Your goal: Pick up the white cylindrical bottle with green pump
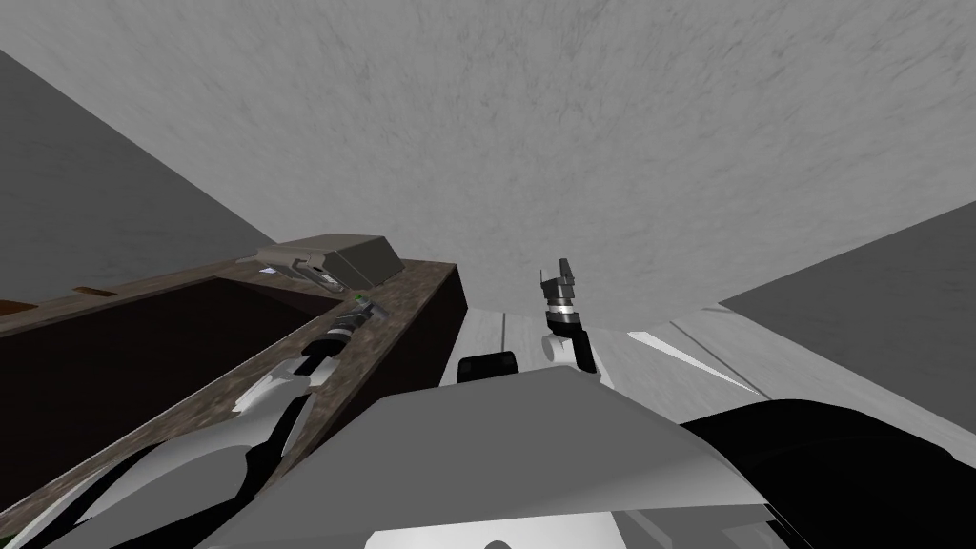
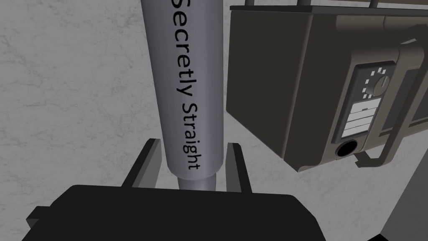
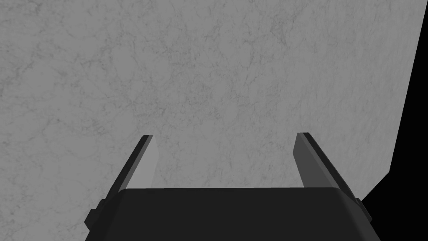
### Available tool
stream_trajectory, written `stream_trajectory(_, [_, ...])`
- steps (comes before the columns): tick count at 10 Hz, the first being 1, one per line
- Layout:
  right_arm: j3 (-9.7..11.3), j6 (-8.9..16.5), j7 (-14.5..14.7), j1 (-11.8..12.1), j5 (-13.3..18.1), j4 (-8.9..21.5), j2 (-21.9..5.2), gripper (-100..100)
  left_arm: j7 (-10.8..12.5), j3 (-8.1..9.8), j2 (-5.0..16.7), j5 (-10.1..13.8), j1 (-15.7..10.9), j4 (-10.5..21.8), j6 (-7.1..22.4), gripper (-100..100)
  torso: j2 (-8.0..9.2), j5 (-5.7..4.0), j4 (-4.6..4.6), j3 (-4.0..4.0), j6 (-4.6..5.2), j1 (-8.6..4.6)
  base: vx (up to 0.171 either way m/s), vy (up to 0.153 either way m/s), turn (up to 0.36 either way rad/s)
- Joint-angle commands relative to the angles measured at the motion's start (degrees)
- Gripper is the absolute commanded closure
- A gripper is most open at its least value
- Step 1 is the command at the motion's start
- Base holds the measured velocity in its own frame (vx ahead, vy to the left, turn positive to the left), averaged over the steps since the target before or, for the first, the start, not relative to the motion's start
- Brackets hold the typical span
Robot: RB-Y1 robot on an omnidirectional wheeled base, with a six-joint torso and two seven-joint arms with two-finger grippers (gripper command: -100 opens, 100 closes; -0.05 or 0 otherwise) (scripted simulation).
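Note:
A pale grey cylindrical bottle (image 2: 188,83) printed "Secretly Straight" runs away from my left gripper (image 2: 193,144), whose two fingers press its sides near one end. In the head view that gripper (image 1: 355,313) reaches over the brown mottled counter (image 1: 410,305), with a speck of the green pump (image 1: 359,298) at its tip. My right gripper (image 1: 562,278) is raised to the right of the counter, fingers apart with nothing between them (image 3: 225,140).
A dark olive box-shaped appliance (image 2: 326,92) with a dial and a latch sits close beside the bottle, at the counter's far corner (image 1: 348,255). The counter rims a deep dark recess (image 1: 143,353). A grey wall stands behind.

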Motion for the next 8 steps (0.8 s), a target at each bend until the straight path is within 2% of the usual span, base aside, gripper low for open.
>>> stream_trajectory(1, [0.00,0.00,0.00,0.00,0.00,0.00,0.00,0,0.00,0.00,0.00,0.00,0.00,0.00,0.00,100,0.00,0.00,0.00,0.00,0.00,0.00,0.000,0.000,0.000])
stream_trajectory(2, [0.00,0.00,0.00,0.00,0.00,0.00,0.00,0,-0.01,-0.01,0.00,-0.01,0.01,0.00,0.00,100,0.00,0.00,0.01,0.00,0.00,0.00,0.000,0.000,0.000])
stream_trajectory(3, [0.00,0.00,0.00,0.00,0.00,0.00,0.00,0,-0.02,-0.01,0.00,-0.01,0.01,0.01,0.01,0,0.01,0.00,0.01,0.01,0.00,-0.01,0.000,0.000,0.000])
stream_trajectory(4, [0.00,0.00,0.00,0.00,0.00,0.00,0.00,0,0.12,-0.08,-0.25,1.05,1.52,-1.97,1.36,100,0.01,-0.01,0.02,0.01,0.00,-0.01,-0.001,0.007,-0.013])
stream_trajectory(5, [0.00,0.00,0.00,0.00,0.00,0.00,0.00,0,2.13,1.85,-2.24,-2.30,2.88,-3.94,3.20,100,0.03,0.03,0.00,0.01,-0.02,0.03,-0.008,0.046,-0.044])
stream_trajectory(6, [0.00,0.00,0.00,-0.01,0.00,0.00,0.00,0,2.13,1.85,-2.24,-2.59,2.88,-3.95,3.20,100,0.02,0.28,-0.17,-0.07,0.03,0.19,-0.018,0.049,-0.035])
stream_trajectory(7, [0.00,0.00,0.00,0.00,0.00,0.00,0.00,0,2.13,1.85,-2.24,-2.59,2.88,-5.85,3.20,100,0.01,0.47,-0.29,-0.14,-0.01,0.29,-0.019,0.018,0.005])
stream_trajectory(8, [0.00,0.00,0.00,0.00,0.00,0.00,0.00,0,4.13,3.77,-4.24,-5.21,4.24,-8.81,5.04,100,-0.03,0.48,-0.31,-0.17,0.01,0.25,-0.025,0.033,-0.028])
